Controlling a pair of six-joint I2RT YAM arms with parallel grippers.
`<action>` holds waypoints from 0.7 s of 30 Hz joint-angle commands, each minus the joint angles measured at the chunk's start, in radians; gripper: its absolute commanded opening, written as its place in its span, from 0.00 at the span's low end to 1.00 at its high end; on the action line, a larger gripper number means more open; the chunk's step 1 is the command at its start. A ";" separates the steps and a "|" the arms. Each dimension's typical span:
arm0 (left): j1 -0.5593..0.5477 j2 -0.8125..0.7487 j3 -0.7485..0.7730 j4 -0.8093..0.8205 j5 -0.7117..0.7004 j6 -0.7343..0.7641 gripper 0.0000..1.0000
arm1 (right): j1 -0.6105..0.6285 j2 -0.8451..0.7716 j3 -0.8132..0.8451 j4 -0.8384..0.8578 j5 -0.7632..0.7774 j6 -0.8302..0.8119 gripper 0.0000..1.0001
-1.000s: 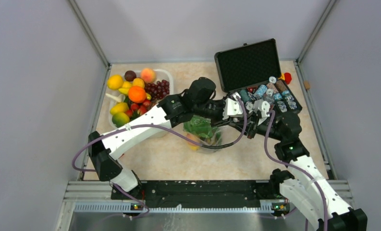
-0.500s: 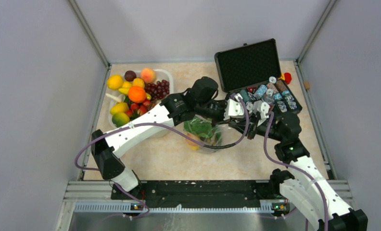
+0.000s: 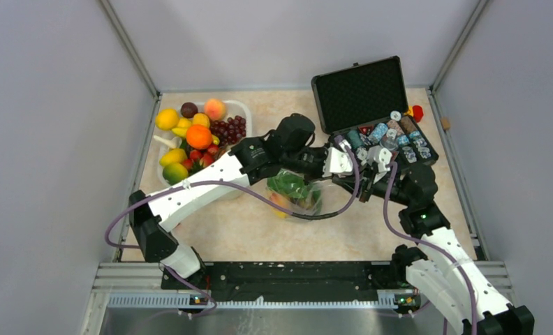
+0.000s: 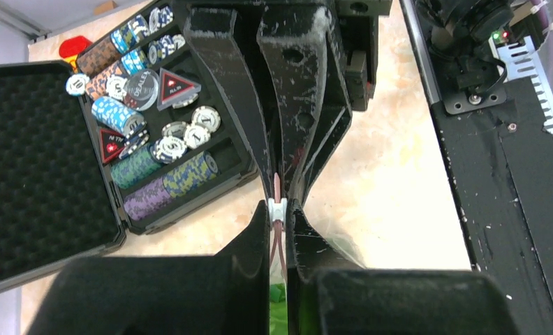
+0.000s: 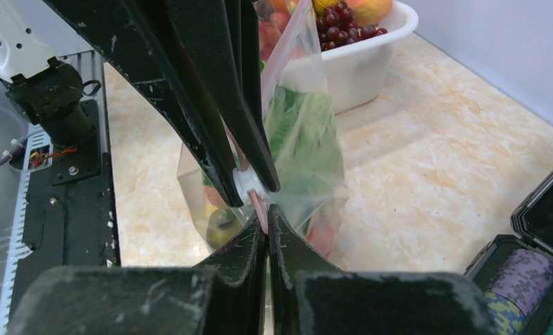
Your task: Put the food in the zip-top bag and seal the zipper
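Over the marbled counter (image 3: 371,230), left fingers (image 4: 246,258) and right fingers (image 5: 242,258) clenched the zipper (image 4: 277,187); sealing needed one anchoring, one sliding steadily.

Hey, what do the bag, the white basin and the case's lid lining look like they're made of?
Bag: thin clear plastic film, glossy. The lettuce shows through it, and it crinkles.
Basin: probably moulded plastic, white, smooth, with a slight sheen.
Lid lining: looks like black foam, matt, with egg-crate dimples.
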 commanded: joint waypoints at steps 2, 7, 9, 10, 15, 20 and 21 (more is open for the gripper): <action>0.016 -0.067 -0.025 -0.074 -0.053 0.026 0.00 | 0.007 -0.020 0.048 0.019 0.007 -0.024 0.00; 0.028 -0.092 -0.048 -0.063 -0.041 0.019 0.00 | 0.008 -0.024 0.045 0.026 0.004 -0.022 0.00; 0.028 -0.088 -0.037 -0.053 -0.015 0.008 0.00 | 0.012 -0.024 0.042 0.053 -0.012 -0.008 0.00; 0.028 -0.082 -0.028 -0.050 -0.002 0.001 0.00 | 0.015 -0.022 0.042 0.066 -0.020 -0.006 0.07; 0.027 -0.044 0.023 -0.065 0.039 -0.019 0.00 | 0.067 -0.008 0.078 0.014 0.016 -0.069 0.39; 0.026 -0.039 0.031 -0.078 0.035 -0.019 0.00 | 0.092 0.027 0.125 -0.049 0.070 -0.123 0.33; 0.026 -0.039 0.032 -0.079 0.036 -0.020 0.00 | 0.094 0.036 0.132 -0.054 0.073 -0.128 0.26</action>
